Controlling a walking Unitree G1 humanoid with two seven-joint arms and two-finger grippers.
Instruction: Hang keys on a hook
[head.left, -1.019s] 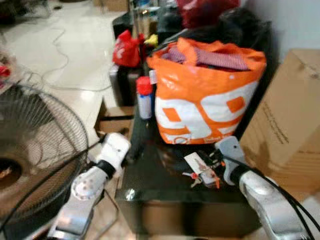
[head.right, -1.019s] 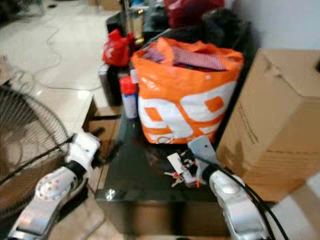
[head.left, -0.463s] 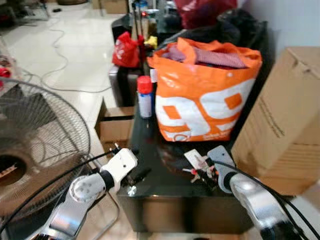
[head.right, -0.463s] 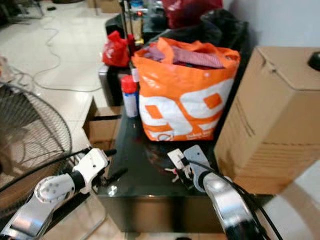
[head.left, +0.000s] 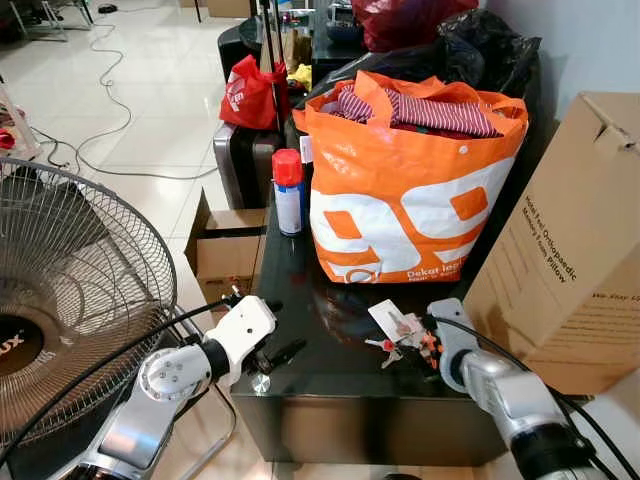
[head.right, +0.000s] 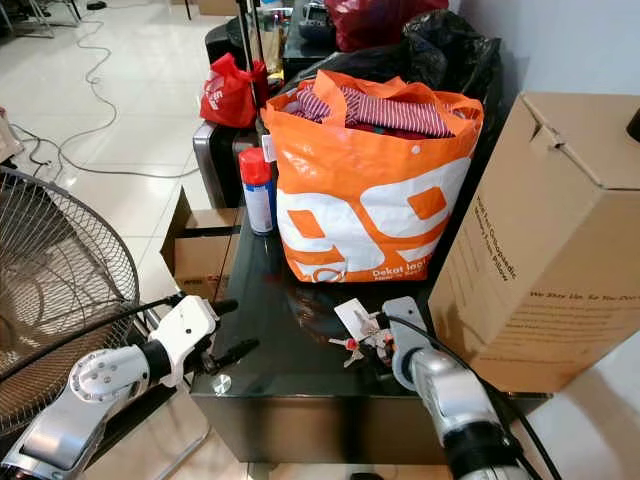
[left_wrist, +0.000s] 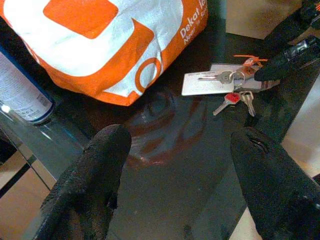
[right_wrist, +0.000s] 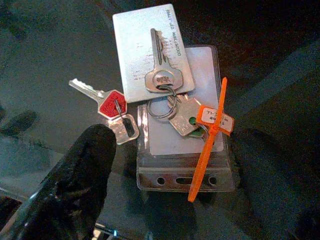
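Looking at the keys (right_wrist: 150, 105), they lie flat on the glossy black table (head.left: 330, 370) just in front of the orange bag (head.left: 410, 190), bunched on a ring with a plastic card holder and an orange tag. The right gripper (right_wrist: 170, 185) hovers over them, fingers wide apart, holding nothing. The left gripper (left_wrist: 182, 170) is spread open and empty too. Light, floppy, jangly stuff on slick glass, so I'd pinch the stiff card holder.
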